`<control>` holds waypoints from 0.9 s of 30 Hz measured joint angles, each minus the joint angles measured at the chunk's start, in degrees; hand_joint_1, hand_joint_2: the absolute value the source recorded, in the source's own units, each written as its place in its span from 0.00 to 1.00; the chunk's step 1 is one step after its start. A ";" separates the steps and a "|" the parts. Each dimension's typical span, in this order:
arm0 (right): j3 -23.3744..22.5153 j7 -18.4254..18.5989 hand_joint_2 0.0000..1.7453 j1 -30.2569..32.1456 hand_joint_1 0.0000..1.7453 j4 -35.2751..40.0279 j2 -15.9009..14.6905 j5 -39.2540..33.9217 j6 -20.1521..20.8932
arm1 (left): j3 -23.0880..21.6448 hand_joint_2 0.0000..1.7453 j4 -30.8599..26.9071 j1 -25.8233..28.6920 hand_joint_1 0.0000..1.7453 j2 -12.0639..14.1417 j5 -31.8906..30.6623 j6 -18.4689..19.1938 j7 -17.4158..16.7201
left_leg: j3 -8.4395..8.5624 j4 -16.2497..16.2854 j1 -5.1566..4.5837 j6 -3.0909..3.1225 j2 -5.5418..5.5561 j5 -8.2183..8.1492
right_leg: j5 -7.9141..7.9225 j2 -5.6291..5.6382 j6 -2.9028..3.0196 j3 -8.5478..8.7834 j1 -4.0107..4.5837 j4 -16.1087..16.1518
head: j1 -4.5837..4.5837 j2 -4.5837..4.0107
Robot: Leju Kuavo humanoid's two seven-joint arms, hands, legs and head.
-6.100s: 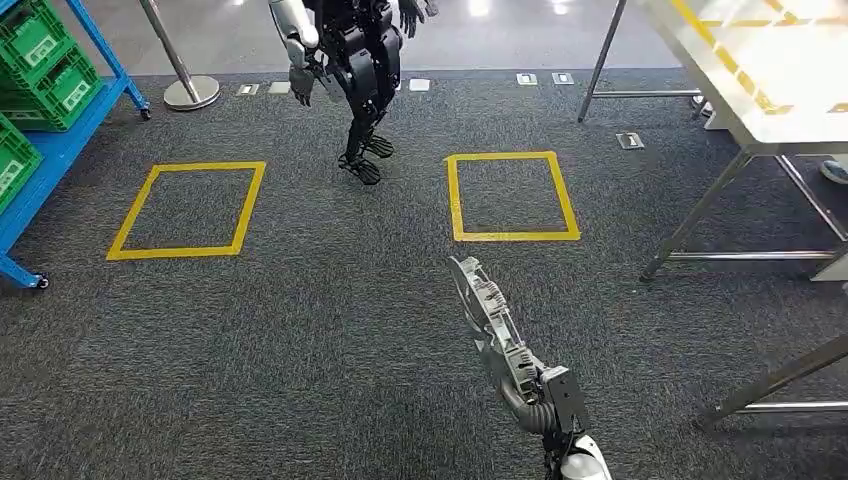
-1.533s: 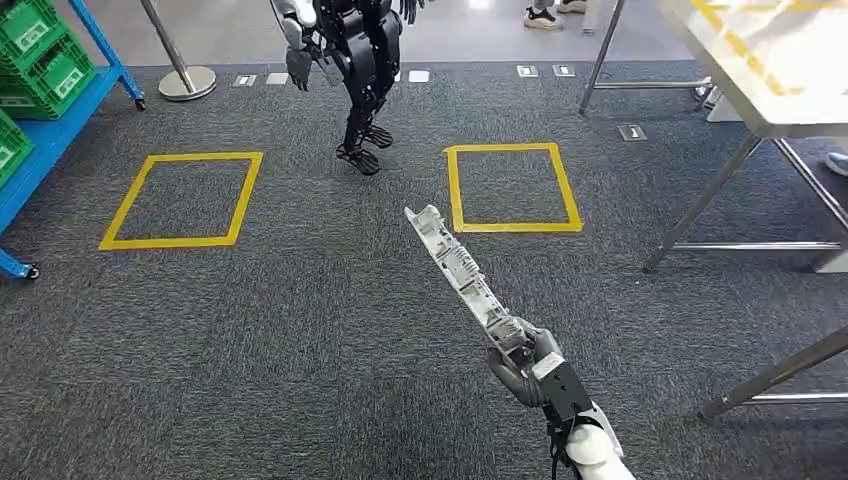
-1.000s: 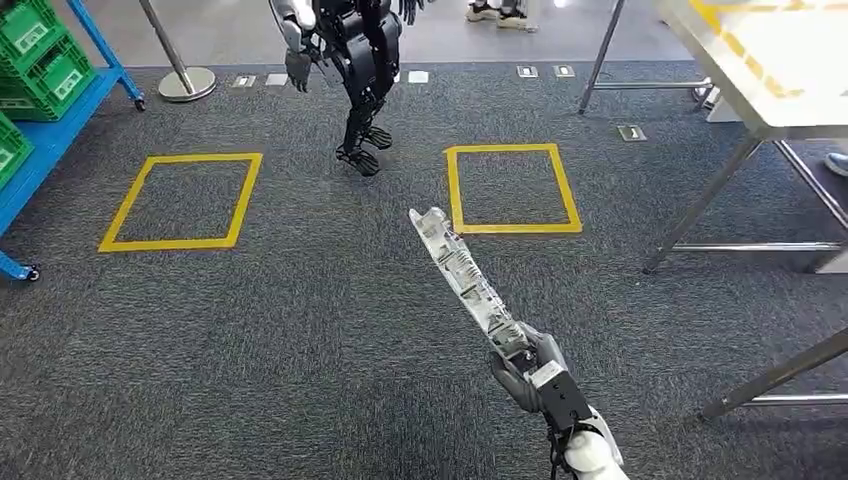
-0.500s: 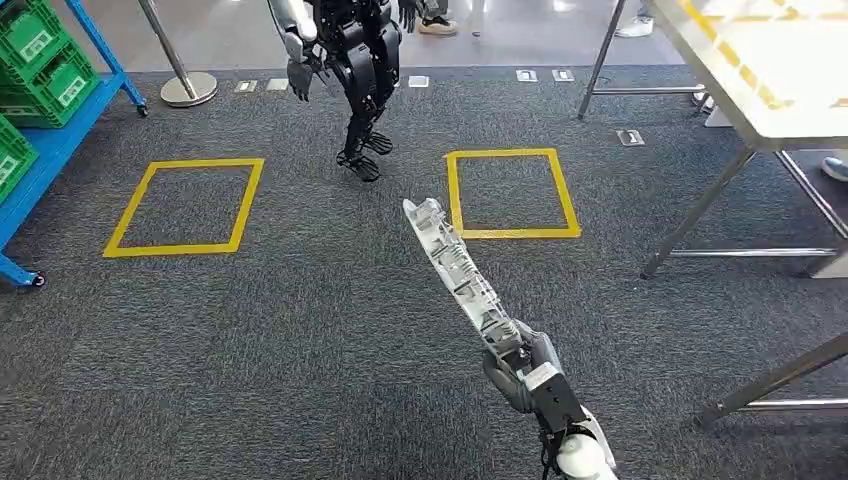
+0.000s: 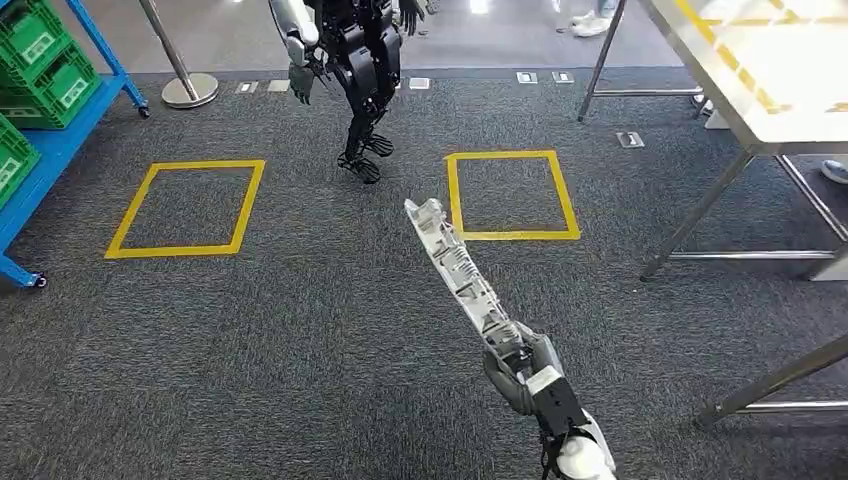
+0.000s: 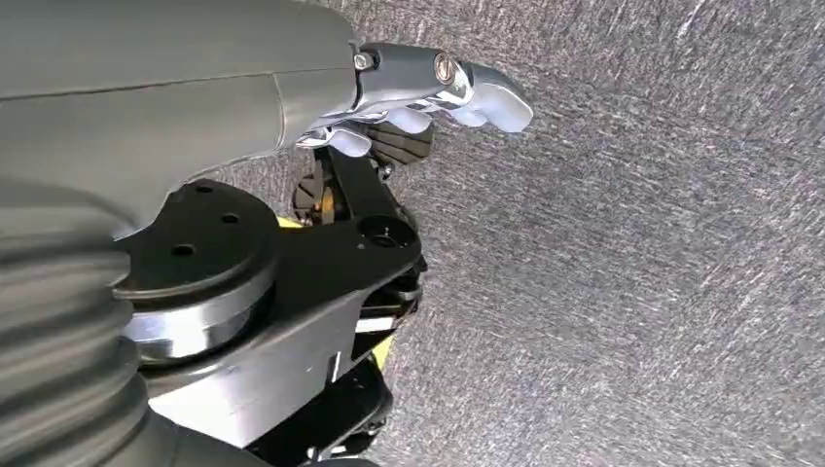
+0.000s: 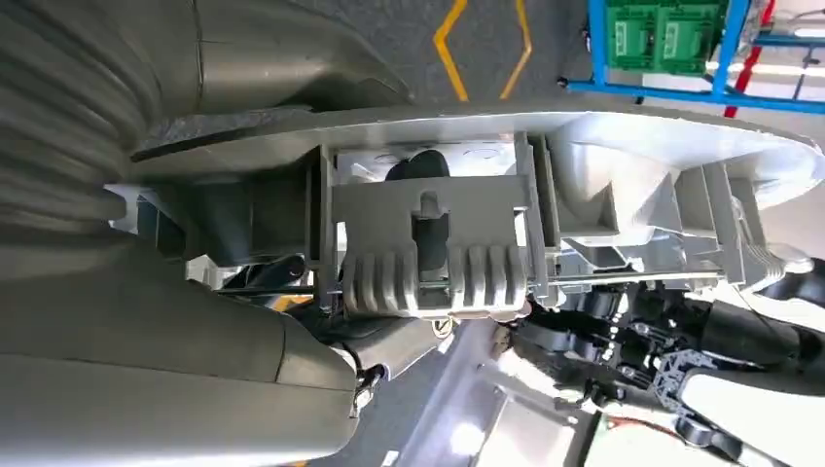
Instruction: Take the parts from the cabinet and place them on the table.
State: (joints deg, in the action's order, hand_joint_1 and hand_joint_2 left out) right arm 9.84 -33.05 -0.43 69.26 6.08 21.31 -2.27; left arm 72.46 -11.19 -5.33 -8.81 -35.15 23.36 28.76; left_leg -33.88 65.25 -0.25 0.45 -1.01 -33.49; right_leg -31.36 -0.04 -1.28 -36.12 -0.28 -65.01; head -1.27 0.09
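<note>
Carry leg of the task, by the look of it: part is out of the cabinet and in transit, not yet delivered. Grey carpet [image 5: 300,340] all round, two yellow taped squares [image 5: 186,208] ahead, second humanoid [image 5: 350,60] standing at the far edge of the carpet. Blue cabinet [image 5: 55,140] with green bins [image 5: 45,55] sits far left. Steel-legged tabletop [image 5: 770,70] is up at the right, well apart from the part.

Right hand [image 5: 518,372] grips the long grey ribbed part [image 5: 458,270] at its near end, fingers wrapped round it; the part sticks out forward over the carpet, tilted, far tip near the right-hand square. Right wrist view shows the part [image 7: 506,233] close up across the hand.

Left hand [image 6: 428,92] hangs over the carpet holding nothing; its fingers look loosely curled rather than spread.

Next move, my read: turn right and walk to the tabletop, then raise the part above the edge before lowering. Long overhang from an end grip means it could swing or clip a table leg [image 5: 700,205], so keep the turn slow.

Versus 6.1 s ago: the part reaches further forward, tip now beside the right square rather than short of it. The last half second is near identical, only a slight camera shift; grip unchanged.
</note>
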 joint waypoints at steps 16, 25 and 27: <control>0.00 0.13 1.00 0.83 1.00 0.00 0.00 -0.24 -0.74 | 0.00 1.00 0.02 0.14 0.00 -0.04 -0.39 -0.20 -0.52 | 0.03 -0.09 0.00 -0.01 0.00 0.06 | 0.05 0.00 -0.02 0.04 0.00 0.10 | 0.00 0.00; 0.26 0.20 1.00 -0.02 1.00 -0.72 0.00 0.20 -0.59 | 0.00 1.00 0.02 0.13 0.00 -0.02 -0.07 -0.17 -0.55 | 0.06 -0.12 0.00 -0.01 0.00 0.07 | 0.07 0.00 0.00 0.09 0.00 0.11 | 0.00 0.00; 0.37 0.20 1.00 -0.50 1.00 -1.07 0.02 0.22 -0.55 | 0.00 1.00 0.02 0.13 0.00 -0.02 -0.22 -0.15 -0.59 | 0.07 -0.12 0.00 -0.01 0.00 0.07 | 0.08 0.00 0.01 0.09 0.00 0.11 | 0.00 0.00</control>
State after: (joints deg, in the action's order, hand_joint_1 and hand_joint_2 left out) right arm 10.21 -32.85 -0.94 68.19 6.10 21.53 -2.82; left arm 72.46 -11.17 -5.20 -8.83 -35.37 23.21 28.17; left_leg -33.80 65.13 -0.25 0.43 -1.01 -33.42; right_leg -31.29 -0.04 -1.27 -36.03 -0.28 -64.90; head -1.27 0.09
